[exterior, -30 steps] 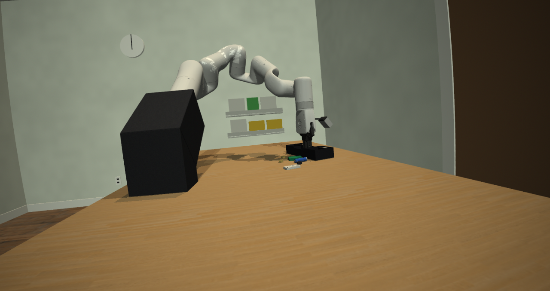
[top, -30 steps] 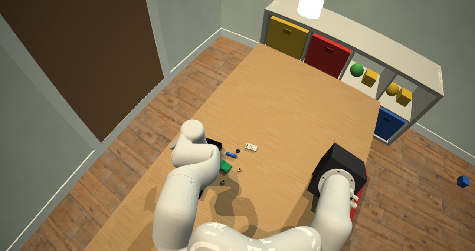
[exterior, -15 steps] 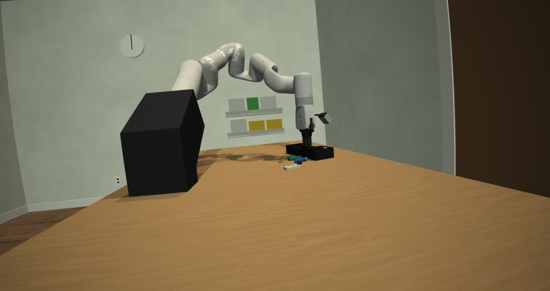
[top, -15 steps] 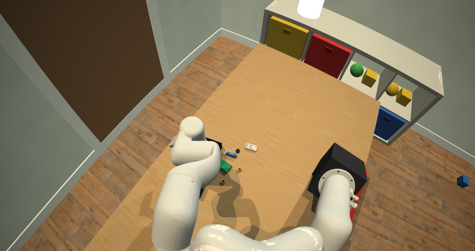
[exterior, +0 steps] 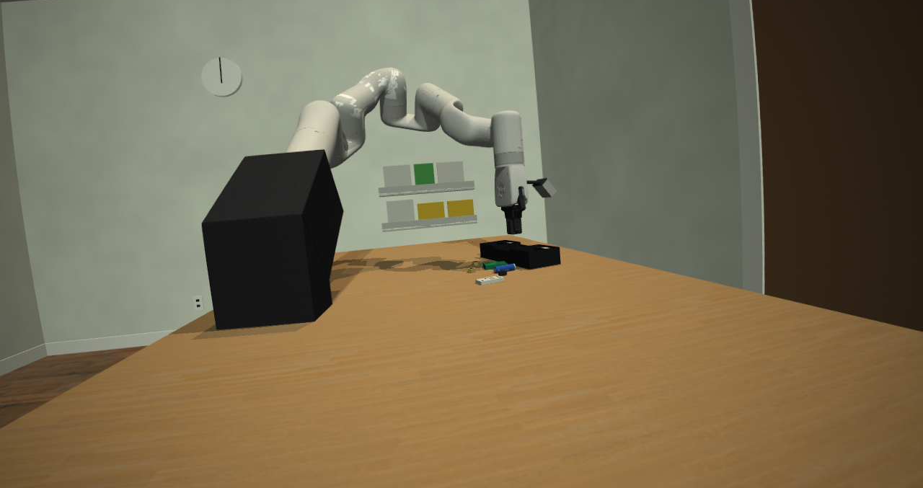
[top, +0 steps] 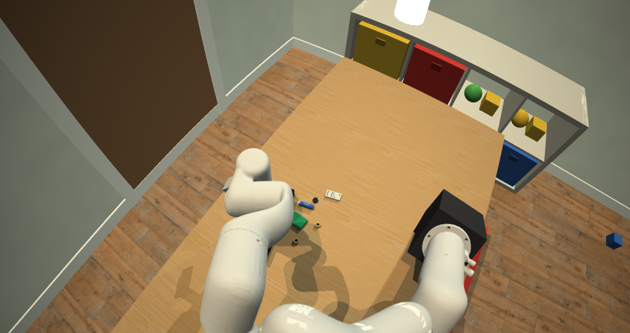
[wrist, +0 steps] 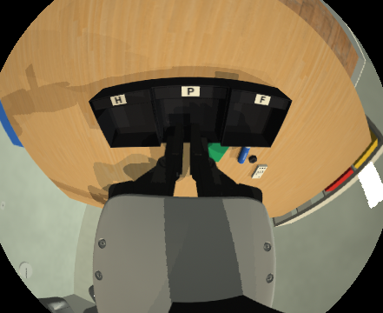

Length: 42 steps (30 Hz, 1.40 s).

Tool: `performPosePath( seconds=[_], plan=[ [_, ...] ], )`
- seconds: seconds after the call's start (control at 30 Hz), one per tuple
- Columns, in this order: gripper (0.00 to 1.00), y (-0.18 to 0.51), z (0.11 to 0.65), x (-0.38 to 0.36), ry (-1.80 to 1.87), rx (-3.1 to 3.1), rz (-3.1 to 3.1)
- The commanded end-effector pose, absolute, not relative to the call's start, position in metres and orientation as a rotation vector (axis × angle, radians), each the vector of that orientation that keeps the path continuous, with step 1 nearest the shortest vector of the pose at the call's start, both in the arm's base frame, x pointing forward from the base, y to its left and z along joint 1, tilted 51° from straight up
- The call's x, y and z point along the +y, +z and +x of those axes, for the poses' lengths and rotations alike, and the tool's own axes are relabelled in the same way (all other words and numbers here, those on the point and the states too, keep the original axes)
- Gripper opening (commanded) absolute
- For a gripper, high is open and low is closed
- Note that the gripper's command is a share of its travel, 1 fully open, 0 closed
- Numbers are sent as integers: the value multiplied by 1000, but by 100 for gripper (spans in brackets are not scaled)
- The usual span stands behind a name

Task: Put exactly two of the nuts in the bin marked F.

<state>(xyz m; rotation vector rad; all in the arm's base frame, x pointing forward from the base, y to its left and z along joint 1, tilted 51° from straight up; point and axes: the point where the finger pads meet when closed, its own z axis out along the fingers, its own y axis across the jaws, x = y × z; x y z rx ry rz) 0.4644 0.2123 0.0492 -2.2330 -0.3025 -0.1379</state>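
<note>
Black nut (top: pixel 315 199) (exterior: pixel 502 272) (wrist: pixel 253 159) lies toward the surface's (top: pixel 374 133) (exterior: pixel 451 356) (wrist: pixel 191 43) door-side edge; lowering the empty, nearly closed end effector (exterior: pixel 513 232) (wrist: pixel 187 134) could jolt bins (top: pixel 293 193) (exterior: pixel 539 256) (wrist: pixel 191 82).

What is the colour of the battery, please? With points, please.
Blue (top: pixel 306 205) (exterior: pixel 504 267) (wrist: pixel 243 155); the top view shows it best.

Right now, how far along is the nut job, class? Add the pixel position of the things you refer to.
Done: no nut shows in bin F (top: pixel 292 193) (exterior: pixel 543 257) (wrist: pixel 249 123). In hand: nothing; the gripper (exterior: pixel 513 232) (wrist: pixel 187 134) is shut above the bins. Left: three nuts; one black nut (top: pixel 315 199) (exterior: pixel 502 272) (wrist: pixel 253 159) and two yellowish nuts (top: pixel 315 226) (exterior: pixel 471 270) lie on the table.
</note>
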Motion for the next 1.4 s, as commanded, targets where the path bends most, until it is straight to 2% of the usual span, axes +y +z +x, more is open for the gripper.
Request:
performPosePath(
  seconds=[0.0, 0.5, 1.37],
  plan=[
    [7, 64, 459, 222, -143, -304, -2233],
    [7, 111, 436, 260, -143, -304, -2232],
    [7, 80, 436, 297, -142, -304, -2232]
  ],
)
